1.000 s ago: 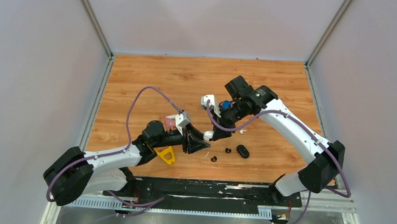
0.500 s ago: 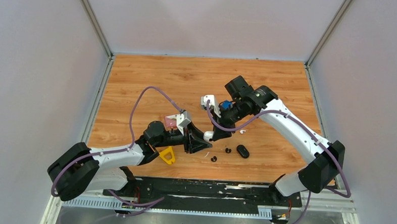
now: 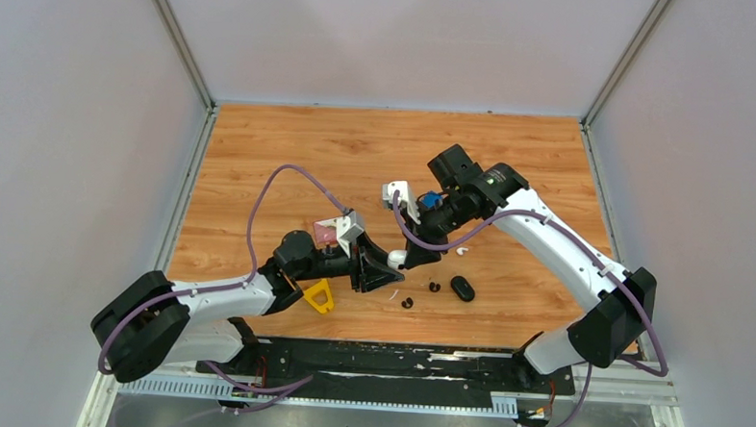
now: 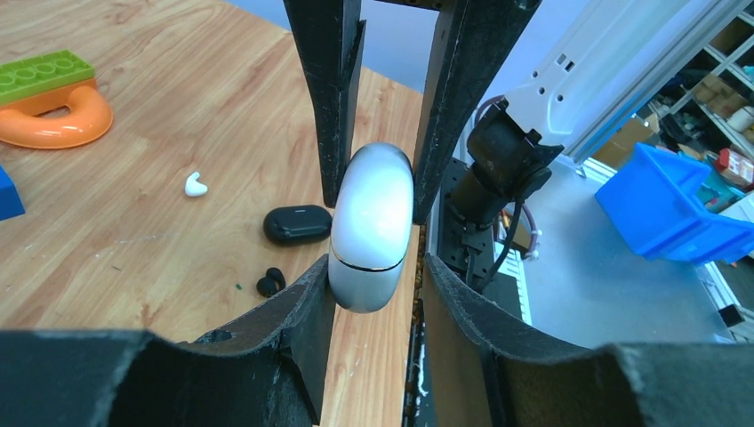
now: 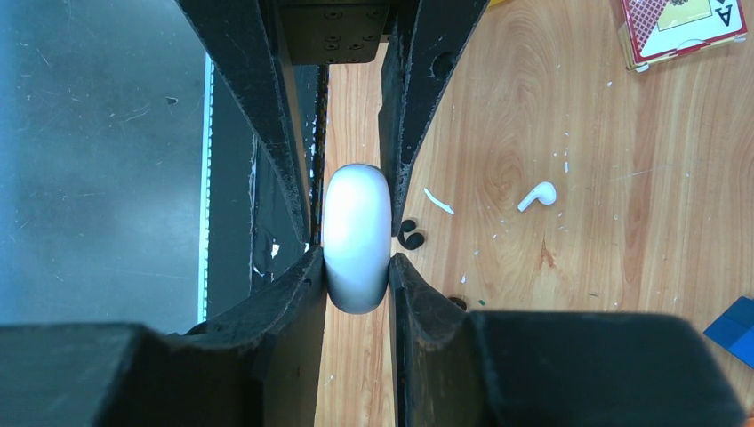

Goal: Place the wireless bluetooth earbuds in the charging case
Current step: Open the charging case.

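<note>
Wood table (image 3: 261, 151), toward 6 o'clock: your right fingers (image 5: 267, 311) clamped the white case (image 5: 356, 240); left fingers (image 4: 284, 329) narrow, grip unclear; early release risked a drop.

A glossy white rounded case (image 4: 371, 227); a black oval case (image 4: 298, 224); a tiny white earbud (image 4: 195, 185); a light brown wood-grain tabletop (image 4: 133, 133); an orange ring toy (image 4: 53, 120); a lime-green studded block (image 4: 44, 76)

White charging case (image 4: 372, 227) sits between the fingers of the left end effector (image 4: 378, 267) — on the worktop (image 4: 133, 240), black case (image 4: 298, 224) at its 9 o'clock, black earbud (image 4: 269, 283) at 8, white earbud (image 4: 195, 185) farther out near 9.
</note>
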You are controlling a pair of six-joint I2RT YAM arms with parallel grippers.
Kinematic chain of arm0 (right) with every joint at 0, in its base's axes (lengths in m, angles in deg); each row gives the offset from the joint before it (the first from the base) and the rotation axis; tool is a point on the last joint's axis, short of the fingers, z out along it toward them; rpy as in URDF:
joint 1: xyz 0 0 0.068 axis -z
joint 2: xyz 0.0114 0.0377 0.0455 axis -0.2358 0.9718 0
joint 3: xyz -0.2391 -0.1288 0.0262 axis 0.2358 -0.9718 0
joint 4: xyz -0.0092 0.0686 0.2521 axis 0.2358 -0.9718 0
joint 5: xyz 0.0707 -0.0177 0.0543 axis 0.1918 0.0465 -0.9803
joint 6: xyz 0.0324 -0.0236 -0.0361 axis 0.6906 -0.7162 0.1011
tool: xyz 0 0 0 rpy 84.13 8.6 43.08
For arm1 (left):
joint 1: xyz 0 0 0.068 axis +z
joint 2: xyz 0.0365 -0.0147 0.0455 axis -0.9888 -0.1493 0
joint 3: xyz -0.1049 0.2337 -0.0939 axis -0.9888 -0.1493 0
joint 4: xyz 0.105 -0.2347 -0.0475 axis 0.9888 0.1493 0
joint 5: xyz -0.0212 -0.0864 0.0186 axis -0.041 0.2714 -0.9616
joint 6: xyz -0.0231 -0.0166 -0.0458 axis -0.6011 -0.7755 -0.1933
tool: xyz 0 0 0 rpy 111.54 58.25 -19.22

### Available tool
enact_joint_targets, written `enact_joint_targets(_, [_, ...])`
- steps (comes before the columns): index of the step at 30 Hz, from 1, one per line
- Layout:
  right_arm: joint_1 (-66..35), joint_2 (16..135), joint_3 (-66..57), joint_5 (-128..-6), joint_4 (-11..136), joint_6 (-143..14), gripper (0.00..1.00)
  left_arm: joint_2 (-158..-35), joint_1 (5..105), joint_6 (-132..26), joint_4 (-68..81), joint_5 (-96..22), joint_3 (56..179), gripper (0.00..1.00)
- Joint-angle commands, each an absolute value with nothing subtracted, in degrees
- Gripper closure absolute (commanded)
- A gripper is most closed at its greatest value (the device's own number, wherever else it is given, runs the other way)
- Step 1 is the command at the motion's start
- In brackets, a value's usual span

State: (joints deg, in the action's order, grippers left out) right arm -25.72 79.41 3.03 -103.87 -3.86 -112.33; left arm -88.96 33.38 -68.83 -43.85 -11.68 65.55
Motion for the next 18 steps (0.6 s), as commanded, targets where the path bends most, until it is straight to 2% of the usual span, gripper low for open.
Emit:
enact_joint_targets(1, [-26.1,79.7,4.0,-105.5,-3.3,-112.8,0.87,-89.2,32.8,-69.2,-46.5,-11.7,68.0,0.51])
enact_joint_targets(7, [-26.2,79.9,3.7,-106.7,-4.0,-113.2,0.87,-89.2,32.8,-68.9,-46.0,-12.6,68.2,0.51])
enact_joint_targets(18, [-26.2,80.0,2.9,-107.4,-4.2,-113.5,0.84,-90.5,32.7,-70.3,-47.9,-11.8,68.4,0.6])
